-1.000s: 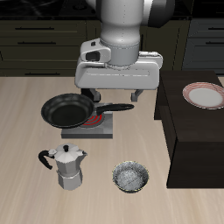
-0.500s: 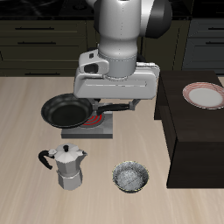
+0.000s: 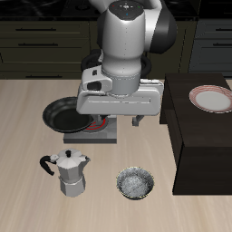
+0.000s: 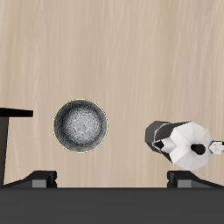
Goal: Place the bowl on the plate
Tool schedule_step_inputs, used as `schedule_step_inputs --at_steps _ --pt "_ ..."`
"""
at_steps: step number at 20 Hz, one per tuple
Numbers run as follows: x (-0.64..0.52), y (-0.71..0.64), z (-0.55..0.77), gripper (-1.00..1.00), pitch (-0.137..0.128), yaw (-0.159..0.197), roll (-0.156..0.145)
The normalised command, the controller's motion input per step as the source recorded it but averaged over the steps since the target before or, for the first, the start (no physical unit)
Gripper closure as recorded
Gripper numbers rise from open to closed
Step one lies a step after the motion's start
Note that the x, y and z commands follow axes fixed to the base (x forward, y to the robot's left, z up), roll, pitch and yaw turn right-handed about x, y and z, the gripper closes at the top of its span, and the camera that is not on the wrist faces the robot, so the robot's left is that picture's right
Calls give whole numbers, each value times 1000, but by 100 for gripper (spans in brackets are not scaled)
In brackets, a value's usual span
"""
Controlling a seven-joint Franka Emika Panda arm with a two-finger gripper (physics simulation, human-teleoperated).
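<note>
The bowl (image 3: 136, 183), small with a dark grey rim and speckled inside, stands on the wooden table near its front edge. It also shows in the wrist view (image 4: 82, 125), upright and empty. The plate (image 3: 210, 99), white with a reddish-pink ring, lies on a dark raised block (image 3: 204, 145) on the table. My gripper (image 3: 117, 122) hangs open and empty above the stove area, farther back than the bowl and well above it. In the wrist view the gripper (image 4: 112, 181) shows both fingertips (image 4: 42, 179) wide apart with nothing between them.
A black long-handled frying pan (image 3: 63, 115) sits on a small stove burner (image 3: 101, 134) behind the bowl. A silver moka pot (image 3: 71, 172) stands beside the bowl, also in the wrist view (image 4: 182, 142). The dark block's edge (image 4: 9, 131) shows near the bowl.
The arm has leaned forward and lowered, bringing the gripper nearer the table's front edge and over the pan's handle. Bowl, plate, pan and moka pot have not moved.
</note>
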Motion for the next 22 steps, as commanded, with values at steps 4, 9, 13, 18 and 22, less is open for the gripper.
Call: schedule_step_inputs --at_steps 4,9,13,18,22 --pt "81 27 -173 -100 -14 19 -13" --pt "64 72 -269 -100 41 2 3" --pt "17 -31 -224 -100 34 -1 -1" --pt "43 20 -287 -100 31 0 -5" --pt "46 -6 -128 -100 8 0 -6"
